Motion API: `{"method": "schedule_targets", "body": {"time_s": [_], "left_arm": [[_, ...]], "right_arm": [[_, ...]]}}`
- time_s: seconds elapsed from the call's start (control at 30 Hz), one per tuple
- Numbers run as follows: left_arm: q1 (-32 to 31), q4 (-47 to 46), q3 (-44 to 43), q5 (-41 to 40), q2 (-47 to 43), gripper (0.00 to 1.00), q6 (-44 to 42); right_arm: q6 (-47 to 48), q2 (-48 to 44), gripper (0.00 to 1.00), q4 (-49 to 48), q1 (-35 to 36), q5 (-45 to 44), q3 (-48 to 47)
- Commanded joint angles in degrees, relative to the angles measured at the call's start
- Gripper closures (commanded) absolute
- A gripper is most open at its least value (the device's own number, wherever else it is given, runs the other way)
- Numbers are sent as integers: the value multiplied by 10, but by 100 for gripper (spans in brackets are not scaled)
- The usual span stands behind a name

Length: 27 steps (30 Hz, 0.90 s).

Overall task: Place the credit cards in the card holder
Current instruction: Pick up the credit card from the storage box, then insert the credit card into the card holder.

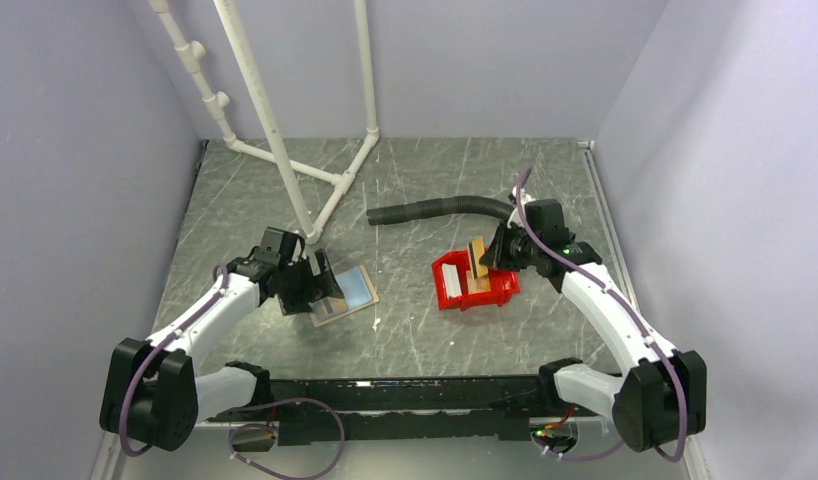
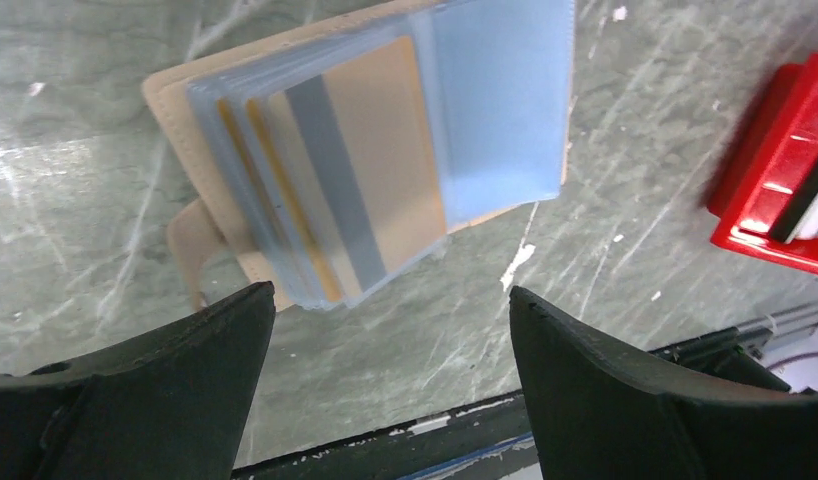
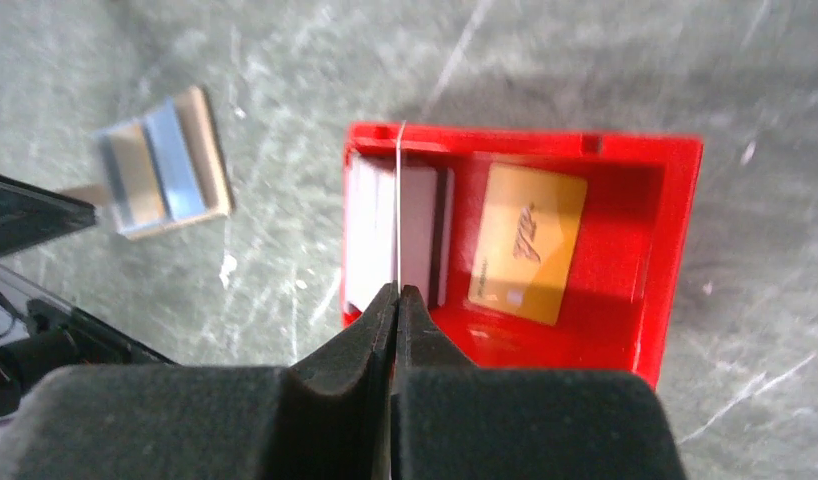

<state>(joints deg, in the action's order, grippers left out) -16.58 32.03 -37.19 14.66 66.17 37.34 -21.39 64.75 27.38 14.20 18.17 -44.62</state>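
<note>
Credit cards (image 2: 385, 150) sit in two places. Some are tucked in the clear sleeves of the card holder (image 1: 345, 293), which lies open on the table (image 1: 415, 340) at the near left. The left gripper (image 2: 385, 300) hangs just above it, jaws spread wide, gripping nothing. To the right, over the red bin (image 3: 675, 250), the right gripper (image 3: 396, 295) is pinched tight on a single card (image 3: 398, 200) held edge-on. A pale stack (image 3: 370, 240) and a tan-orange card (image 3: 528, 243) lie inside the bin. Farther back are a black hose (image 1: 440, 208) and a white pipe frame (image 1: 275, 130).
</note>
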Motion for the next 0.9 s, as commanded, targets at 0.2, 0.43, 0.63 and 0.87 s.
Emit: {"method": "schedule_targets", "body": {"time_s": [0.2, 0.43, 0.63, 0.87], "left_arm": [[2, 40, -11, -98, 33, 10, 38], [2, 22, 9, -106, 56, 24, 44], [2, 4, 33, -124, 47, 41, 49], [3, 10, 36, -145, 45, 57, 62]], "right_arm": [[-108, 121, 100, -126, 131, 143, -140], [-204, 350, 100, -196, 221, 277, -265], [-173, 467, 100, -184, 253, 293, -338], [-117, 536, 100, -195, 264, 332, -360]]}}
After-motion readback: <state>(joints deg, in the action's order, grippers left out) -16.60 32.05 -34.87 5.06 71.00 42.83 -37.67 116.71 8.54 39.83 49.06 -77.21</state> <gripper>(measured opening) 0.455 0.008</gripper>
